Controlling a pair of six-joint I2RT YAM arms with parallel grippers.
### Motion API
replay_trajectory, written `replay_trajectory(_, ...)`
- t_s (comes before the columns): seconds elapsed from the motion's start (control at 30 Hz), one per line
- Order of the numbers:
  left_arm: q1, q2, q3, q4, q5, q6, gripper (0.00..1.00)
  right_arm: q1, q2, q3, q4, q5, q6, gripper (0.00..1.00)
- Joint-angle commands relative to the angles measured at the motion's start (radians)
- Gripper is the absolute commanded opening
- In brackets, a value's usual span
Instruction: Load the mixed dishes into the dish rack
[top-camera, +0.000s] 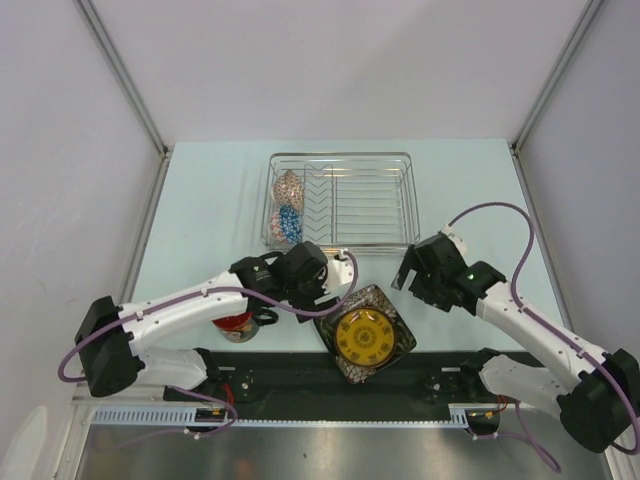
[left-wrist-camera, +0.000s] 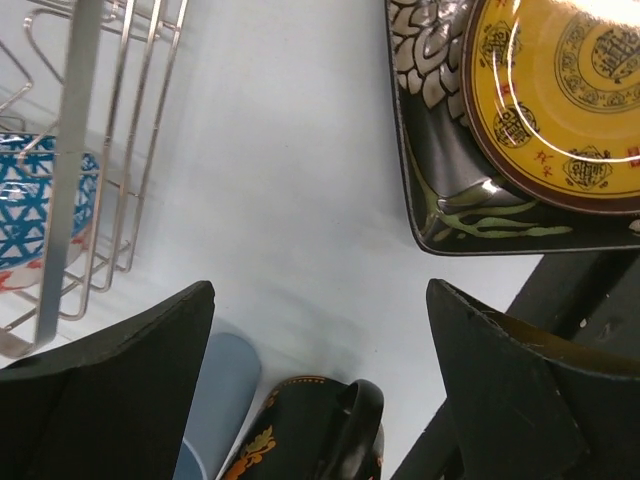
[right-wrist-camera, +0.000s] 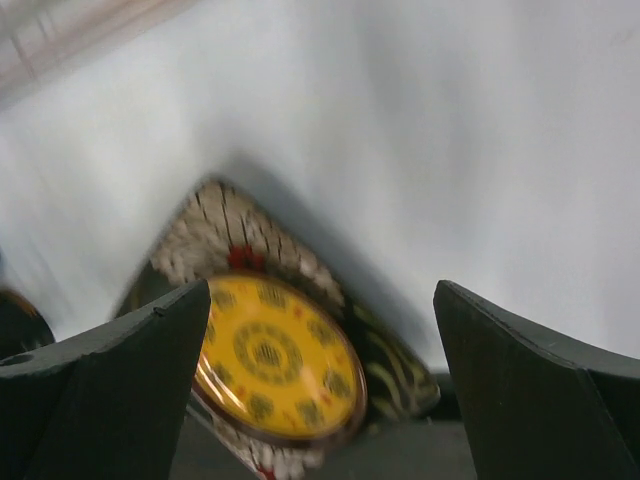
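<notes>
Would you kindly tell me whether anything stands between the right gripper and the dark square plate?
Nothing visible does. The open right gripper faces the dark square plate across bare table. The left gripper, also open, is at the plate's other side, outside that path.

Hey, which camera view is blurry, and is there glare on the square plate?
Right wrist view: smeared overall, the dark square plate with yellow round motif soft-edged, a shadow beside it. Left wrist view: sharp, white glare streaks on that plate's glaze; the silver wire dish rack slightly soft up close. Top view: crisp, evenly lit.
</notes>
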Motion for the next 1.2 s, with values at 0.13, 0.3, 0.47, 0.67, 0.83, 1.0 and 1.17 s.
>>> replay_trajectory(0.13, -0.084, 0.025, -0.092, -0.009, 0.052, 0.018, 0.91, 0.235, -0.081, 0.009, -0.247, -0.038, 0.066, 1.00)
replay_trajectory(0.3, -0.111, 0.054, -0.115, 0.028, 0.056, 0.015, 0.91, 0.305, -0.098, 0.009, -0.291, -0.006, 0.075, 1.00)
replay_trajectory(0.47, -0.147, 0.085, -0.132, 0.085, 0.026, -0.016, 0.91, 0.302, -0.086, 0.006, -0.293, 0.054, 0.096, 1.00)
replay_trajectory(0.67, -0.147, 0.156, -0.144, 0.189, -0.060, -0.027, 0.90, 0.239, 0.022, -0.002, -0.233, 0.094, 0.095, 1.00)
replay_trajectory(0.83, -0.149, 0.215, -0.144, 0.244, -0.111, -0.011, 0.90, 0.186, 0.132, -0.004, -0.248, 0.174, 0.099, 1.00)
replay_trajectory(1.0, -0.135, 0.268, -0.142, 0.283, -0.146, 0.002, 0.90, 0.181, 0.192, -0.013, -0.224, 0.143, 0.072, 1.00)
replay_trajectory(1.17, -0.062, 0.312, -0.073, 0.303, -0.162, 0.007, 0.90, 0.192, 0.163, -0.023, -0.199, 0.093, 0.061, 1.00)
